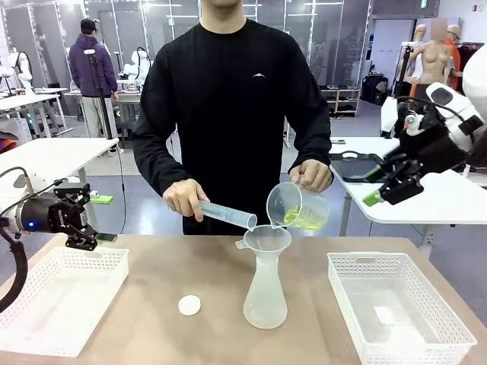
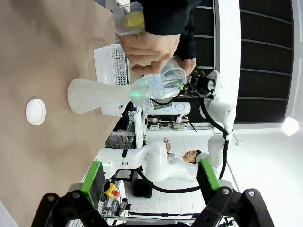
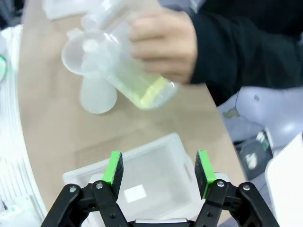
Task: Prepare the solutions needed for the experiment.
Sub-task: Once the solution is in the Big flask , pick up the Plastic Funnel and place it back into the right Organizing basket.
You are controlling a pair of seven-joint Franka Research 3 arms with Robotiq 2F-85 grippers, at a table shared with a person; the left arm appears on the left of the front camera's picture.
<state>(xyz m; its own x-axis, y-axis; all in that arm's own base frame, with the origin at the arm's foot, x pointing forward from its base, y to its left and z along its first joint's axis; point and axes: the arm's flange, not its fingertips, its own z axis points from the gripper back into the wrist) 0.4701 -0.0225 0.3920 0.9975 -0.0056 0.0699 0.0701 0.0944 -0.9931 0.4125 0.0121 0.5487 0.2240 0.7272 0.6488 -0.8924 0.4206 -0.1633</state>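
Note:
A person at the far side tilts a clear beaker over a funnel that sits in a translucent flask. The yellow-green solution pools in the beaker's lower corner. The person's other hand holds a graduated cylinder slanted toward the funnel. My left gripper hovers open above the table's left end. My right gripper hangs open, high at the right. The right wrist view looks down on the beaker, the solution and the flask. In the left wrist view, the flask and beaker lie beyond my open left gripper.
A white round cap lies on the table left of the flask. A white mesh basket stands at the left end and another at the right end. The right basket is directly below my right gripper.

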